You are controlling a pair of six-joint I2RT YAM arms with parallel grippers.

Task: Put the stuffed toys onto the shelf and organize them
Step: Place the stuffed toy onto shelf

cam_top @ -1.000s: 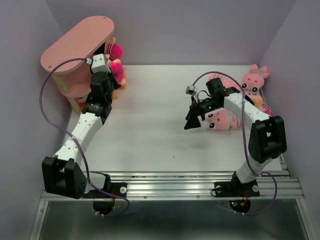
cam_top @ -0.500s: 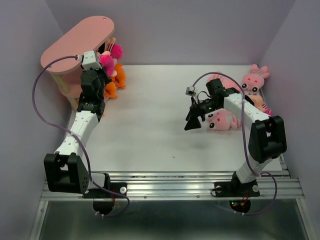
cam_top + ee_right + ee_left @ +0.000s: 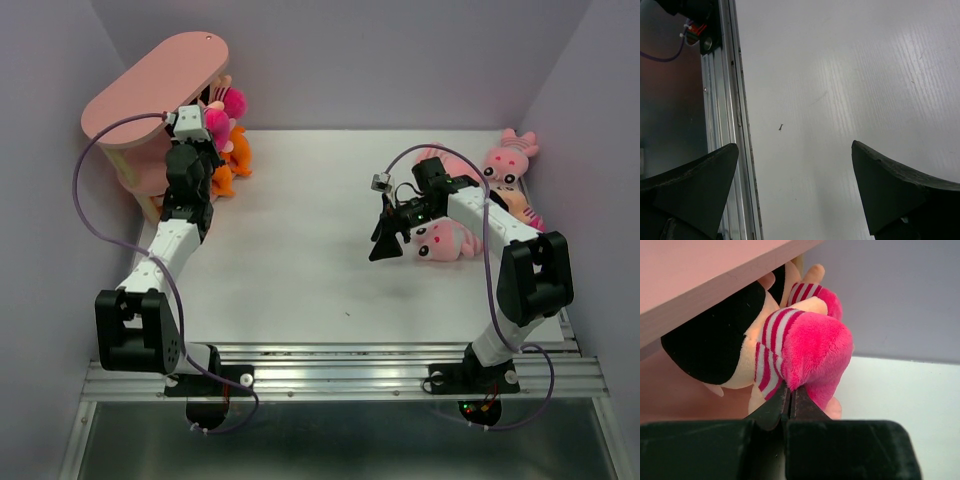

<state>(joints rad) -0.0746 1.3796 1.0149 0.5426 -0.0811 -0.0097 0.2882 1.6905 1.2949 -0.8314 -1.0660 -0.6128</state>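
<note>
The pink shelf [image 3: 150, 85] stands at the back left; its top board [image 3: 690, 275] fills the upper left of the left wrist view. My left gripper [image 3: 206, 136] [image 3: 789, 390] is shut on the magenta clothing of a black-haired doll [image 3: 810, 340] [image 3: 215, 125], held at the shelf's edge just under that board. A second doll [image 3: 230, 100] and orange toys [image 3: 228, 165] sit by the shelf's right end. My right gripper [image 3: 385, 240] [image 3: 795, 165] hangs open over bare table, beside a light pink striped animal [image 3: 445, 240].
More pink striped animals [image 3: 505, 160] [image 3: 435, 160] and a doll [image 3: 520, 205] lie at the right by the wall. The metal rail [image 3: 730, 125] runs along the table's near edge. Purple walls close in on three sides.
My left arm has swung left toward the shelf, carrying the doll to the edge under the top board. The right arm has not moved.
</note>
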